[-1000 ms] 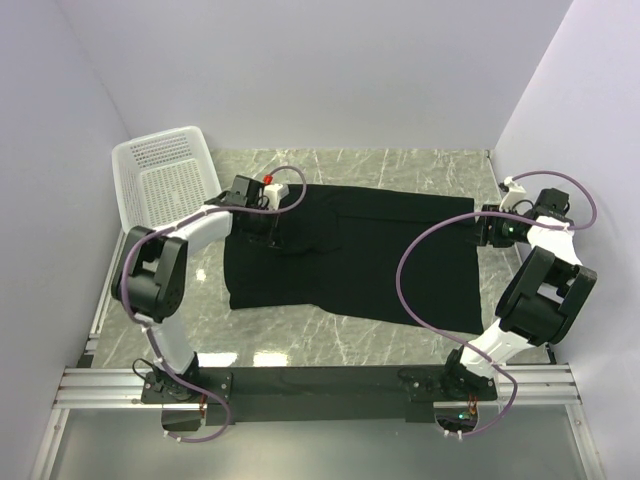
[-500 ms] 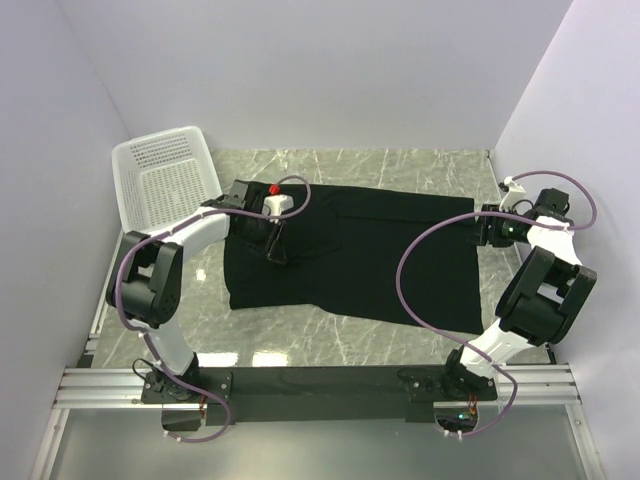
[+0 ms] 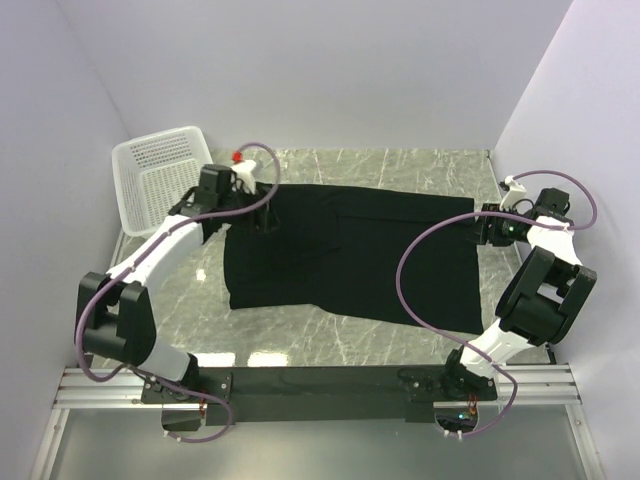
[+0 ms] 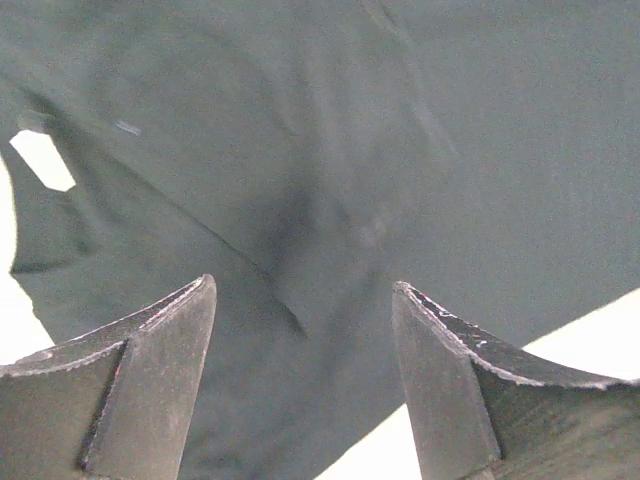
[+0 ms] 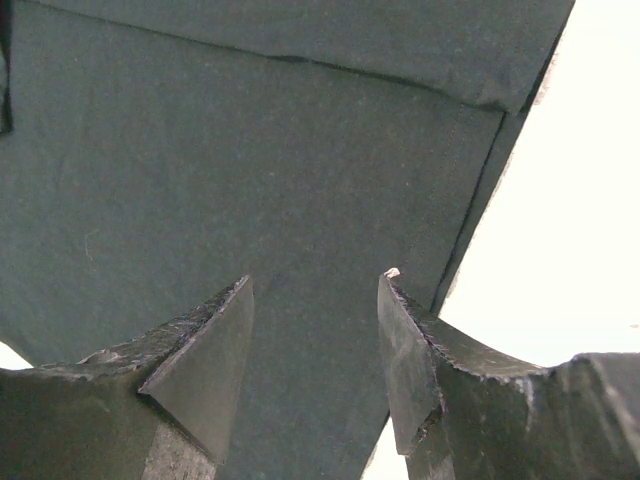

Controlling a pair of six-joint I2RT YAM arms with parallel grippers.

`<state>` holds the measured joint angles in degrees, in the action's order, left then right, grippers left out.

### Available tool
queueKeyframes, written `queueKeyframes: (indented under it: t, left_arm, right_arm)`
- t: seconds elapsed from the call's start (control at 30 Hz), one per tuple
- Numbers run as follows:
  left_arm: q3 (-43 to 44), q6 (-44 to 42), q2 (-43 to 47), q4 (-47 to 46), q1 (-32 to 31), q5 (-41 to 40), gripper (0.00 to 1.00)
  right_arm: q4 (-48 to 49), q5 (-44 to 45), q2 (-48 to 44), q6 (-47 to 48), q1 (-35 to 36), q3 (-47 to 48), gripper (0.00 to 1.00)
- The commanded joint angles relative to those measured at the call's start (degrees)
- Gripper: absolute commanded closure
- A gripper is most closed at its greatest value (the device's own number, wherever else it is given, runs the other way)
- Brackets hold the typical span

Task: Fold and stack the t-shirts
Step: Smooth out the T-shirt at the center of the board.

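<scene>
- While a black t-shirt [image 3: 350, 255] lies spread flat across the middle of the marble table [image 3: 400, 165], both arms reach in from its sides towards the far corners.
- At the garment's far-left corner hovers the left gripper [image 3: 263, 212]. Its wrist view shows the two fingers [image 4: 150, 340] standing well apart with nothing pinched between them, only dark, creased cloth beneath.
- At the far-right corner sits the right gripper [image 3: 478, 228]. Its fingers [image 5: 210, 340] are likewise parted and grip nothing, with smooth fabric and a stitched hem beyond them and bright table to the right.
- Near edges of the cloth lie well short of the arm bases, leaving a strip of bare marble between.
- Off to the far left, a white mesh basket [image 3: 150, 170] stands by the wall, near the left gripper but apart from the cloth.
</scene>
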<state>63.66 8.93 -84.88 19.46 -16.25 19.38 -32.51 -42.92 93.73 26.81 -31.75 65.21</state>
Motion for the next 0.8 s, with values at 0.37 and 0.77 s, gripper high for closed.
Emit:
queueKeyframes:
  t: [0.37, 0.77]
  left_arm:
    - [21.4, 16.47, -23.28, -7.25, 3.07, -22.96, 0.29]
    - [34.16, 14.19, -37.1, -7.16, 3.07, -34.93, 0.3]
  right_arm:
    - [4.74, 6.52, 5.66, -5.8, 2.04, 8.96, 0.41]
    - [7.29, 12.15, 15.41, -17.49, 5.28, 19.15, 0.41]
